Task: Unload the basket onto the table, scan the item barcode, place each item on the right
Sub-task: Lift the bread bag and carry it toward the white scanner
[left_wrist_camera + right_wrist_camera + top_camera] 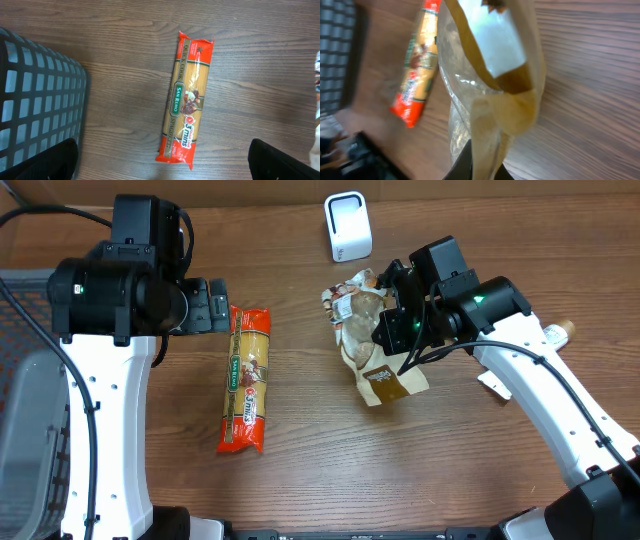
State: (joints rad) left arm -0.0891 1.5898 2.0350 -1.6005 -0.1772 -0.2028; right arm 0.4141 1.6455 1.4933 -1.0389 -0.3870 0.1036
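The right hand (pixel 388 330) is pressed together, pinching a crinkled clear-and-brown bag (pixel 388 385). The left hand (pixel 220 307) is spread wide, a spaghetti packet (pixel 247 380) flat on the counter (pixel 450 470) beneath it.

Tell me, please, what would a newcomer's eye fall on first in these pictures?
The red-orange spaghetti packet stands out first, lying flat on the wood table left of centre, with the open left gripper by its far end. Next comes the crinkled clear-and-brown bag to its right, pinched in the shut right gripper. A white scanner stands at the far edge behind the bag.
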